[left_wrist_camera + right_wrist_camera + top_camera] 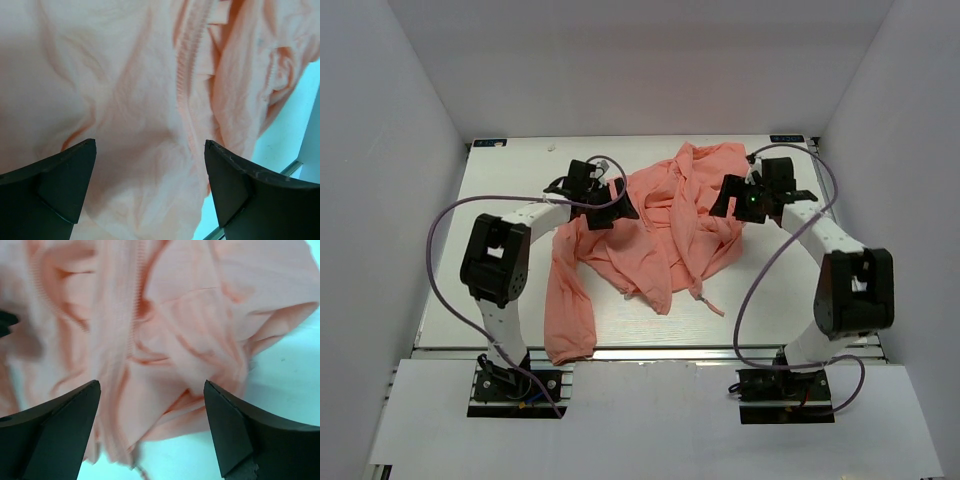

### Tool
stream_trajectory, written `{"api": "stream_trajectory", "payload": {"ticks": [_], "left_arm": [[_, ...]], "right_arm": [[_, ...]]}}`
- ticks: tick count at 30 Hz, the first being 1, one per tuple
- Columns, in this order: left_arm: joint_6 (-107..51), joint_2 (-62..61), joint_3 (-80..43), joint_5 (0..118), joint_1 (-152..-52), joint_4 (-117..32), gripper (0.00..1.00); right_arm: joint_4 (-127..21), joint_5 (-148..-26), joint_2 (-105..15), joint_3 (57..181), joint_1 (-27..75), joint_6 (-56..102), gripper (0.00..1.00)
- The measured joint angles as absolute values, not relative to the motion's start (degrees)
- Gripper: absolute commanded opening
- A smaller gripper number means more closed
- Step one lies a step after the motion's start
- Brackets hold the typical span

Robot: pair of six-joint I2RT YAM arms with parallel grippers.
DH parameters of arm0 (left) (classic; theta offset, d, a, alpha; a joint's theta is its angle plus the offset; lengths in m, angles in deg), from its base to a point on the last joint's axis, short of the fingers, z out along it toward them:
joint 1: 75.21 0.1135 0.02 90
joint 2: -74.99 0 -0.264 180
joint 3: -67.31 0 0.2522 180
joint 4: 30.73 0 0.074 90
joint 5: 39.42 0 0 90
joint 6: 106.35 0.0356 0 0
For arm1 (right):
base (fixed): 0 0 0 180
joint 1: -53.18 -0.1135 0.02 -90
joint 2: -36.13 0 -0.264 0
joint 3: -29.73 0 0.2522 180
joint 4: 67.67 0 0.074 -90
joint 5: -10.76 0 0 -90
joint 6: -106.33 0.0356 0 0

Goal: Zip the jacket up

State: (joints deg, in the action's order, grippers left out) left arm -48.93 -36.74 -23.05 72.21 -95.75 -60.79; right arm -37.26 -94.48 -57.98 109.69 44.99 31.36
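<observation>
The jacket (660, 235) is seen crumpled on the counter (500, 180) betw. the two arms, w/ one sleeve (568, 310) trailing toward the near-left edge. L jaws are placed over its upper-left part, R jaws over its right part. Both prs are spread wide and nothing is held. In each wrist view, pink fabric is seen below and betw. the tips, incl. a zip strip (186, 55). Contact w/ the cloth can't be told.
</observation>
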Motion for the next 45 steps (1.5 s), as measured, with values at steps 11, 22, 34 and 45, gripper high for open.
{"api": "stream_trajectory", "payload": {"ticks": [11,22,34,45], "left_arm": [[-48.95,-19.60,-14.85,71.38,-95.75,-59.06,0.98],[-50.37,-17.15,-5.01,70.11,-95.75,-59.74,0.98],[-50.81,-14.14,-2.43,69.46,-95.75,-59.43,0.98],[-50.92,-10.05,1.35,68.36,-95.75,-59.69,0.98]], "right_arm": [[-39.41,-103.20,-58.68,109.01,37.28,31.40,0.89],[-43.41,-104.08,-72.56,112.35,34.59,36.03,0.88],[-48.26,-104.60,-69.47,112.07,29.06,38.07,0.83],[-39.43,-89.28,-69.17,116.02,14.50,35.07,0.85]]}}
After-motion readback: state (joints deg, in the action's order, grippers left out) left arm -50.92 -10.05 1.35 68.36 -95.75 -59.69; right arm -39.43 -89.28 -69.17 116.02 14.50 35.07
